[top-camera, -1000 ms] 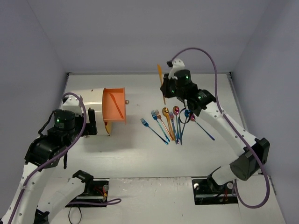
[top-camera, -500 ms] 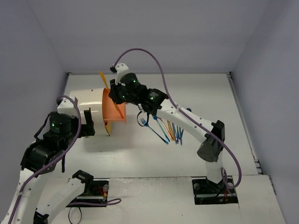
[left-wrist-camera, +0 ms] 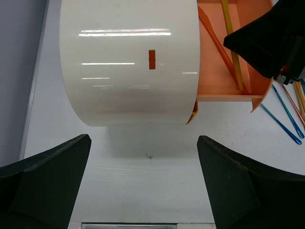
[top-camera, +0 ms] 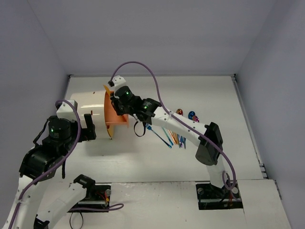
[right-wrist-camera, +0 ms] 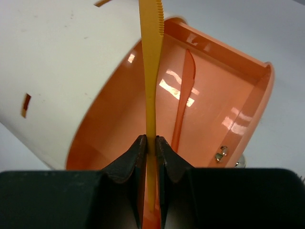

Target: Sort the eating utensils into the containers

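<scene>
1. The right wrist view shows the right gripper pinched narrow on a yellow-orange serrated knife. The blade stands up over the open orange drawer of the cream drum-shaped cabinet.
2. That view looks into the drawer from above. A second orange knife lies on the drawer floor just right of the held one, and a brass fitting sits on the front wall.
3. The left wrist view shows the left gripper spread wide with nothing between its fingers, well above the table beside the cabinet's curved side. It also shows a small orange slot in the cabinet's shell, and the held knife slanting down into the drawer. Whether its lower end touches the floor cannot be told.
4. The top view shows the other utensils. They lie bunched on the table right of the drawer, partly under the right forearm, with two spoon bowls beyond it.
5. In the top view the right wrist covers the drawer, hiding the grip, and the bunched utensils cannot be counted.
</scene>
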Motion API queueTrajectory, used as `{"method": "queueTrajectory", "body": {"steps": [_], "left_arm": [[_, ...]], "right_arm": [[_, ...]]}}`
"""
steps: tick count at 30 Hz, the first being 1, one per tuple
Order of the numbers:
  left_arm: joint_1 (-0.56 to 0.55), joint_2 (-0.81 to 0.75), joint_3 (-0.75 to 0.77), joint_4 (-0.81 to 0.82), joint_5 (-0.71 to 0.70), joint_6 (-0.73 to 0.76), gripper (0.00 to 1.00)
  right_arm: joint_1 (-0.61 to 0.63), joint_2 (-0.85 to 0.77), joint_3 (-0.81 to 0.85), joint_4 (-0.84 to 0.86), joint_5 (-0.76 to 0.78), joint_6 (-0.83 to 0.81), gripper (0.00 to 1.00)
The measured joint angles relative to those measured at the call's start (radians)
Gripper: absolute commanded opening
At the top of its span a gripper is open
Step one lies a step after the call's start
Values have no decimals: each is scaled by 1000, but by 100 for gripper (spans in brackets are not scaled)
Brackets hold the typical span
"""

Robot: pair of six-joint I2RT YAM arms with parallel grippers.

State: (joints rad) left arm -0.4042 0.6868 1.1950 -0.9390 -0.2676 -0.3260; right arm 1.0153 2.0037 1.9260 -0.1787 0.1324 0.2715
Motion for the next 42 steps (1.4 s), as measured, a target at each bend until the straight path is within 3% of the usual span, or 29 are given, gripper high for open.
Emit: {"method": "queueTrajectory", "body": {"steps": [4, 11, 19, 25, 31, 33, 37, 42], "left_arm": [[0, 1, 0, 0, 0, 0, 93], [0, 2, 0, 0, 0, 1, 93], [0, 2, 0, 0, 0, 3, 93], [0, 2, 0, 0, -4, 4, 93], [0, 5, 0, 0, -6, 4, 93], [0, 9, 0, 0, -6, 4, 93], [0, 22, 0, 0, -4, 4, 93], [0, 38, 0, 0, 1, 3, 93]], "right_arm": [[1, -1, -20, 1, 36, -26, 12], [4, -16, -30, 4, 56, -68, 40], [7, -122, -77, 1, 108, -98, 44], [-27, -369, -319, 26, 221, -78, 43], [-256, -621, -706, 40, 248, 38, 37], [-311, -655, -805, 26, 241, 84, 36], [-378, -668, -994, 24, 206, 146, 24], [-442, -636, -1099, 23, 164, 195, 20]]}}
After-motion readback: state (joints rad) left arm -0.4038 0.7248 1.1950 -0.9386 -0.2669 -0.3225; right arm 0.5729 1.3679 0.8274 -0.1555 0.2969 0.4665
